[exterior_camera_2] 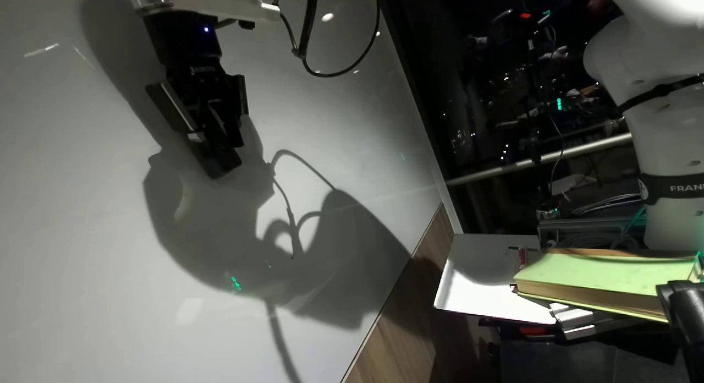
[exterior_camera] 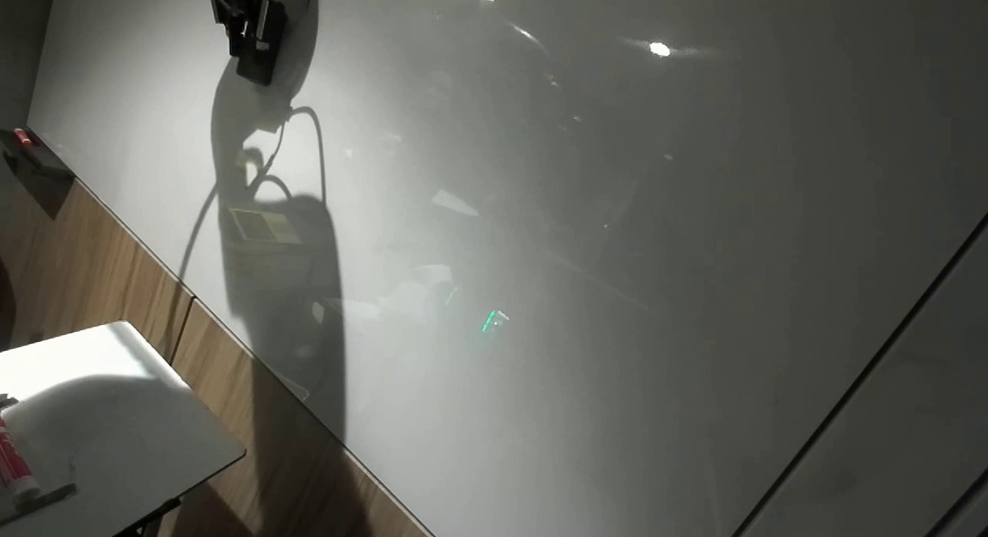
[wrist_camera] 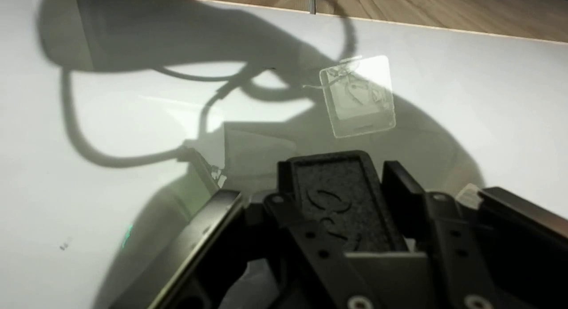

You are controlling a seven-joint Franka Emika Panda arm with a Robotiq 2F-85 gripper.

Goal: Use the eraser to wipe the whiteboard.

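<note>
The whiteboard point(exterior_camera: 556, 413) is a large glossy grey-white wall panel with light reflections. It also fills much of the view in an exterior view point(exterior_camera_2: 82, 234) and in the wrist view point(wrist_camera: 31, 176). A small dark mark point(wrist_camera: 65, 246) shows on it in the wrist view. My gripper point(wrist_camera: 341, 180) is shut on the eraser point(wrist_camera: 339, 198), a dark oblong block slanted between the fingers, its far end sticking out. In both exterior views the eraser point(exterior_camera: 261, 55) point(exterior_camera_2: 220, 160) is in front of the whiteboard; I cannot tell whether it touches it.
A wood panel point(exterior_camera: 116, 236) runs below the whiteboard. A white tabletop point(exterior_camera: 116, 413) stands near its lower edge, bearing a red-and-white marker point(exterior_camera: 14, 464). A yellow-green block point(exterior_camera_2: 599, 278) lies by the robot's base point(exterior_camera_2: 674, 223). A loose cable point(exterior_camera_2: 330, 75) hangs from the arm.
</note>
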